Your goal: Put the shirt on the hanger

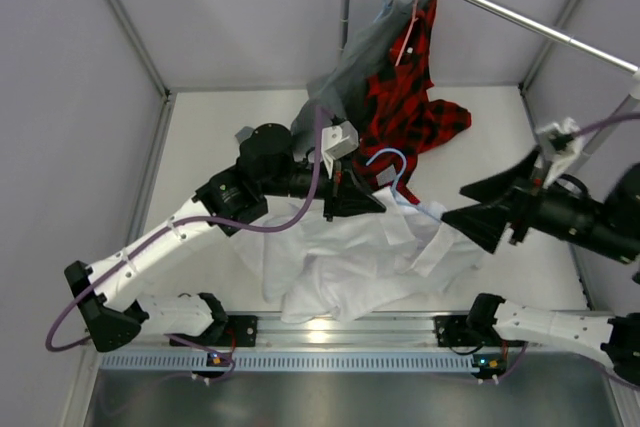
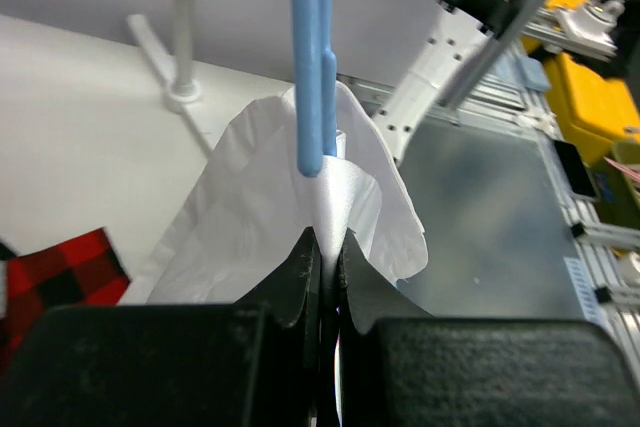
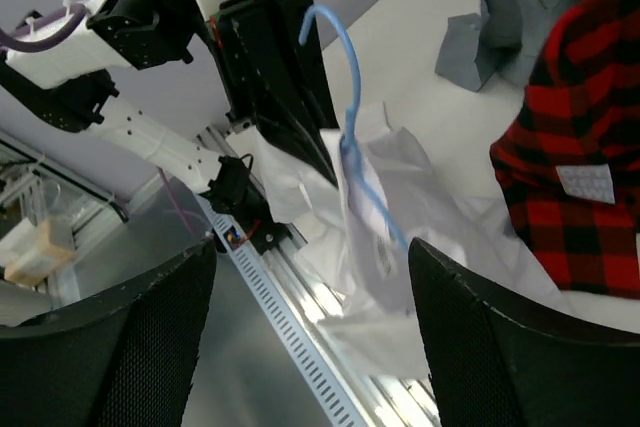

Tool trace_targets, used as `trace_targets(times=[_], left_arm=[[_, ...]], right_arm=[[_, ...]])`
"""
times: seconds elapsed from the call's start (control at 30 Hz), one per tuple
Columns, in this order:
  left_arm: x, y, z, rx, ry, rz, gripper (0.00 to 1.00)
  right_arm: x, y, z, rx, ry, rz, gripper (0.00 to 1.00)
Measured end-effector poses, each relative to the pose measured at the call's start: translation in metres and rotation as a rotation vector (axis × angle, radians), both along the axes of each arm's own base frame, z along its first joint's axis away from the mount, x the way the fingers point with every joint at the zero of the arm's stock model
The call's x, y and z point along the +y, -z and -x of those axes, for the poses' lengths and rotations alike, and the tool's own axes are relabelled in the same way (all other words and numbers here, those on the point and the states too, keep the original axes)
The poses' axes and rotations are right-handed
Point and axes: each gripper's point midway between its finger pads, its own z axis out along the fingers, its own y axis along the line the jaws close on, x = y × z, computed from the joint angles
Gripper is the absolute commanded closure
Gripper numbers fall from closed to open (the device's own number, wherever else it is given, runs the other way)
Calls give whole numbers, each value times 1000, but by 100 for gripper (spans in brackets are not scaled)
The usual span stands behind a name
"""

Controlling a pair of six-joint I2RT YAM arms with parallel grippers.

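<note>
L claw [image 2: 325,239]: shut tight, pinching a fold of the shirt [image 2: 250,217] directly under the blue stem of the hanger [image 2: 312,67], centre of L wrist view. In the top view you see that pinch mid-frame, with the hanger hook poking up just right of it. The rest of the shirt hangs down from the claw, lower centre.

R claw [image 3: 312,252]: jaws wide, nothing btwn them. It sits at the right of the top view, by the shirt's right edge; contact can't be told.

Plaid shirt [image 1: 405,107] and grey garment [image 1: 355,72] hang from the rail [image 1: 500,12], upper centre.
</note>
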Motion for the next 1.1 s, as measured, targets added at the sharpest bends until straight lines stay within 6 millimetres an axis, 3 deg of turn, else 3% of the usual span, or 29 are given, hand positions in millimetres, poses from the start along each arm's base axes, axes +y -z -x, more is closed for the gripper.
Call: trace_targets(times=[0.13, 0.2, 0.27, 0.3, 0.33, 0.43, 0.47, 0.63, 0.67, 0.7, 0.73, 0.77, 0.93, 1.0, 1.1], left_arm=[[-4, -1, 25, 17, 159, 3, 100], [-6, -5, 35, 21, 220, 9, 100], [-8, -8, 43, 23, 267, 14, 100], [-8, -9, 47, 26, 287, 15, 100], [-8, -9, 50, 28, 302, 16, 100], [-7, -9, 56, 33, 337, 15, 100], [-7, -9, 58, 33, 348, 16, 100], [-7, -10, 61, 22, 366, 22, 100], [-7, -10, 59, 21, 360, 21, 90], [-7, -9, 57, 20, 351, 18, 63], [-7, -9, 54, 10, 337, 17, 25], [-9, -11, 47, -2, 299, 18, 2], [-6, -44, -4, -90, -5, 28, 2], [11, -60, -34, -127, -233, 21, 2], [65, -75, -58, -155, -537, 28, 2]], right_arm=[[63, 2, -21, -22, -127, 139, 30], [85, 10, -25, -19, -187, 178, 33], [100, 18, -26, -9, -236, 207, 42], [104, 18, -25, -13, -255, 206, 48], [106, 16, -24, -22, -271, 198, 61], [106, 5, -17, -61, -301, 149, 84], [105, 1, -15, -77, -307, 133, 96], [102, -3, -13, -111, -308, 98, 100], [102, -3, -13, -117, -306, 93, 100], [102, -3, -15, -123, -300, 91, 100], [101, -2, -16, -127, -293, 90, 100], [100, 0, -16, -123, -290, 93, 100], [87, -2, -21, -137, -222, 88, 100], [76, -7, -27, -152, -159, 77, 100], [57, -15, -35, -176, -60, 59, 100]])
